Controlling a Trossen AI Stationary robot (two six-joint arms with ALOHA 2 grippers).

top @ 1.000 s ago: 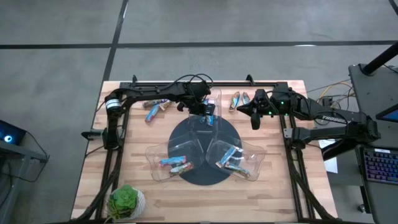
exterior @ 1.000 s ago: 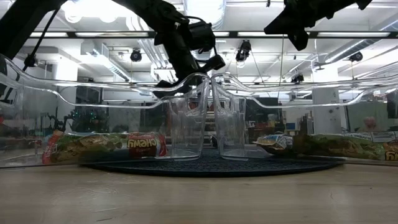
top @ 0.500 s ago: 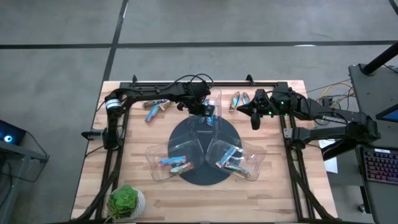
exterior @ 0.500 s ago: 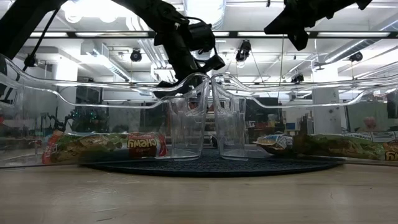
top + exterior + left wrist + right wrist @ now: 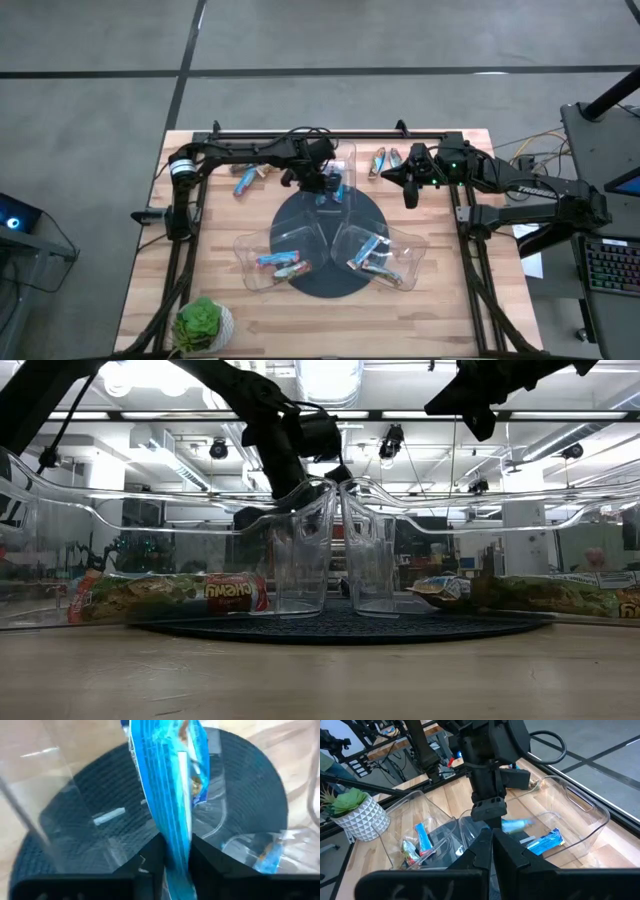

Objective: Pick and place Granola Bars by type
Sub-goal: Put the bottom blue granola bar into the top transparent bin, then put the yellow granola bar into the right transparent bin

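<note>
Blue granola bar (image 5: 172,795) between left claw (image 5: 176,862) fingers

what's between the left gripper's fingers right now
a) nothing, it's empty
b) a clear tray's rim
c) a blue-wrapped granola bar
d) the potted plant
c: the left wrist view shows a blue-wrapped granola bar standing between the left gripper fingers, above the dark round mat and a clear tray.

"CHEWY", mirrored, on bar wrapper (image 5: 228,592)

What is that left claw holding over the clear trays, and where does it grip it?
The left gripper pinches a blue granola bar by one end of its wrapper. The right gripper is shut and empty.
</note>
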